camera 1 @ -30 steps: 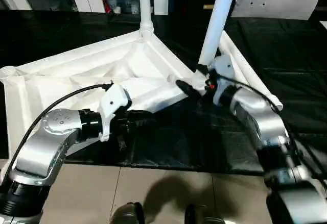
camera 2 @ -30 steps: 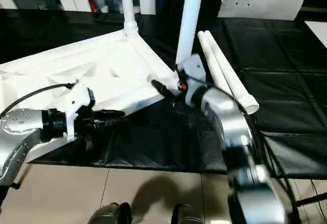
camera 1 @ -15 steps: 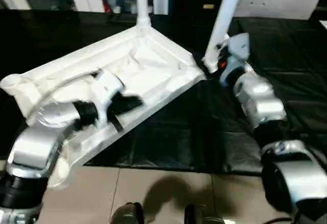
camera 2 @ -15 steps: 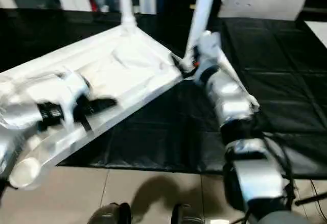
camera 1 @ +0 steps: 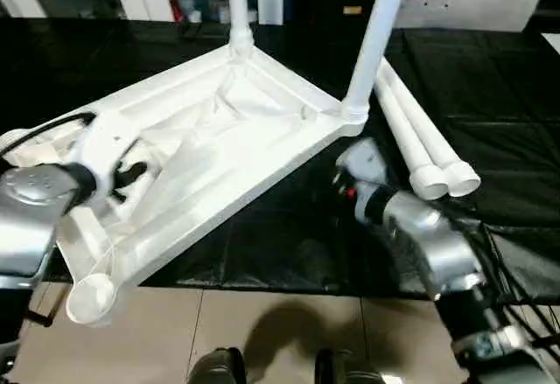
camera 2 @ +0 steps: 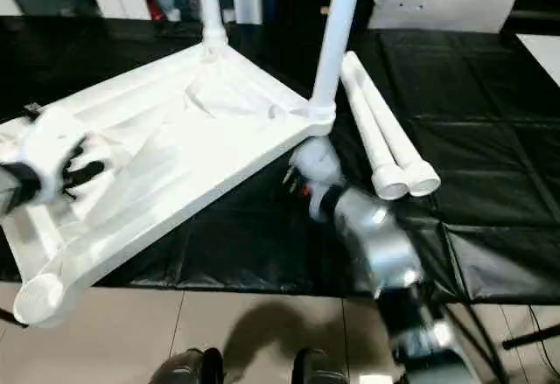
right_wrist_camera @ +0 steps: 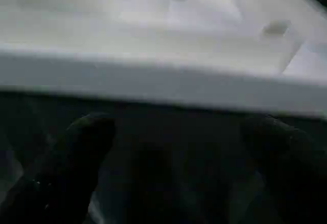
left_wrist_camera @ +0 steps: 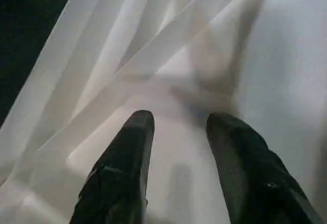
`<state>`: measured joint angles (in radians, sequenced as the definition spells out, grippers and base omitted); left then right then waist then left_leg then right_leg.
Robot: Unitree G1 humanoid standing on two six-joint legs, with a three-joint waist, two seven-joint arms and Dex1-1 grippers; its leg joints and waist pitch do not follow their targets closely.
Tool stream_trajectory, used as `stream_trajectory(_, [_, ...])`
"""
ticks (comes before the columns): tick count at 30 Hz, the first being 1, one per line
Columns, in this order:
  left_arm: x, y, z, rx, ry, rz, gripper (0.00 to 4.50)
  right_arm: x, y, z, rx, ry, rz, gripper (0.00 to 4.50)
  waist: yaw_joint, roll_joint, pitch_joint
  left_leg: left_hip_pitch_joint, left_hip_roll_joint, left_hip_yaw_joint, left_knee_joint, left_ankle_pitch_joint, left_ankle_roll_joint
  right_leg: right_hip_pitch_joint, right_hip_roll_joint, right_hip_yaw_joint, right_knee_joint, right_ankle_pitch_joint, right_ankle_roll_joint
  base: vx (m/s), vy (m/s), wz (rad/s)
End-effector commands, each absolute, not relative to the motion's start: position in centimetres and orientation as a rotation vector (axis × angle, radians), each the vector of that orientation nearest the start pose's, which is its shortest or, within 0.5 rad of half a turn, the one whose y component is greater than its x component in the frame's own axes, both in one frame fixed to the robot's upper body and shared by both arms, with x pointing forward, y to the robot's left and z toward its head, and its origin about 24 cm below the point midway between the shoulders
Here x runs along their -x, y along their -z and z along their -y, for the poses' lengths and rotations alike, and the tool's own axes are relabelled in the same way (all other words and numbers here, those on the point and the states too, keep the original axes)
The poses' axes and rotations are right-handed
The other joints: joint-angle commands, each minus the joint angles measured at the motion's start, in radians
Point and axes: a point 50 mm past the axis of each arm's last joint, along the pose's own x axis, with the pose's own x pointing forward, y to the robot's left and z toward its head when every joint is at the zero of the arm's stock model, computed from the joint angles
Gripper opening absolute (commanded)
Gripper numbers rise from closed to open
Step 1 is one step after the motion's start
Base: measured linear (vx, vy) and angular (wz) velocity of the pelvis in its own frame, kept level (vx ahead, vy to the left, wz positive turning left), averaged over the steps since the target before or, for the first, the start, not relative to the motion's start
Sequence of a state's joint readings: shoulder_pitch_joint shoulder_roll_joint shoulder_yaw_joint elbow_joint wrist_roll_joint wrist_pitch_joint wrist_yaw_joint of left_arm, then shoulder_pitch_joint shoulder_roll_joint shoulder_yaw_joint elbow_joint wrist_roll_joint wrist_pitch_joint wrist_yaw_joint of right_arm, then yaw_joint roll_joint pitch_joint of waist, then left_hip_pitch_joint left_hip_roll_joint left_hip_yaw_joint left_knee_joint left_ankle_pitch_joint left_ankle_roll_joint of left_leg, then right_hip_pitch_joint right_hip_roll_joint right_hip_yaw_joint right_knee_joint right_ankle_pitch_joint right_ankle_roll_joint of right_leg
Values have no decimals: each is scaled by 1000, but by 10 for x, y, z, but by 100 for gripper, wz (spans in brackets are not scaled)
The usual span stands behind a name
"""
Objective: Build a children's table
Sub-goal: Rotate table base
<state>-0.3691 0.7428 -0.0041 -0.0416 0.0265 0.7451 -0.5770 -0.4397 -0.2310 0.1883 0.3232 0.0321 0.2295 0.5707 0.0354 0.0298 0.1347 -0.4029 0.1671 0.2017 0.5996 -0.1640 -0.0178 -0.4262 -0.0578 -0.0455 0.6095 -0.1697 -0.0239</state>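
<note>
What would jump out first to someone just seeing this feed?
The white tabletop lies upside down across the black workbench, its near corner jutting over the edge above the floor. Two legs stand up from its far sockets, and two spare legs lie side by side to its right. The left gripper hangs open over the ribbed underside; the right gripper, open, faces the tabletop's edge.

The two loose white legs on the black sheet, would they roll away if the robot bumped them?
Probably. The two loose legs are smooth, round tubes lying side by side on the flat black sheet, so a sideways push could roll them. They have a wider collar at one end, so they'd likely curve. They look hollow at the ends, so probably light.
</note>
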Motion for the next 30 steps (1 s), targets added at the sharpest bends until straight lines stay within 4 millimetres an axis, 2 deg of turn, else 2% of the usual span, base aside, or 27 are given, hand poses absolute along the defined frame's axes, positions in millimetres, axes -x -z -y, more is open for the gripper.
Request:
stream_trajectory(1, [-295, -125, -269, -620, 262, -542, 219, -318, -60, 105, 282, -750, -227, 450, 1, 13, -67, 37, 58, -43, -84, -314, -8, 35, -80, 52, -84, -337, -185, 0, 0, 0])
stream_trajectory(6, [-295, -112, -275, -677, 281, -609, 219, -320, -54, 85, 331, -765, -279, 450, 0, 16, -67, 40, 59, -45, -87, -332, -21, 32, -80, 53, -83, -334, -181, 0, 0, 0])
stream_trajectory(10, [-293, -105, -276, -668, 326, -663, 219, -325, -54, 70, 337, -772, -279, 450, -2, 19, -69, 41, 59, -44, -87, -326, -32, 33, -83, 55, -79, -295, -200, 0, 0, 0])
stream_trajectory(11, [-292, -104, -275, -661, 342, -675, 219, -326, -55, 67, 333, -772, -275, 450, -3, 15, -69, 39, 60, -43, -88, -322, -31, 35, -83, 56, -78, -283, -203, 0, 0, 0])
stream_trajectory(15, [-290, -101, -269, -624, 422, -701, 219, -332, -58, 58, 281, -743, -266, 450, -1, 19, -68, 41, 61, -42, -89, -311, -35, 33, -84, 57, -76, -274, -208, 0, 0, 0])
stream_trajectory(17, [-288, -102, -258, -555, 520, -688, 219, -333, -57, 57, 287, -737, -273, 450, -2, 15, -66, 42, 61, -42, -91, -323, -43, 32, -84, 57, -76, -282, -207, 0, 0, 0])
stream_trajectory(19, [-286, -105, -247, -518, 610, -681, 219, -335, -56, 57, 289, -731, -278, 450, -1, 17, -66, 44, 62, -42, -91, -327, -49, 32, -86, 59, -76, -290, -209, 0, 0, 0])
stream_trajectory(24, [-282, -107, -228, -481, 771, -664, 219, -336, -54, 59, 287, -720, -285, 450, -3, 13, -66, 40, 61, -42, -92, -315, -42, 36, -88, 61, -77, -296, -198, 0, 0, 0])
stream_trajectory(27, [-278, -107, -208, -440, 935, -652, 219, -340, -54, 65, 294, -691, -288, 450, -6, 15, -67, 41, 61, -40, -91, -300, -38, 36, -86, 60, -76, -285, -206, 0, 0, 0])
stream_trajectory(29, [-279, -107, -204, -430, 958, -647, 219, -342, -54, 66, 296, -683, -284, 450, -7, 19, -66, 41, 61, -40, -90, -309, -42, 36, -87, 60, -76, -292, -211, 0, 0, 0])
stream_trajectory(30, [-280, -108, -200, -417, 975, -637, 219, -344, -56, 67, 295, -673, -280, 450, -8, 17, -65, 41, 60, -39, -91, -312, -42, 36, -85, 60, -78, -298, -209, 0, 0, 0])
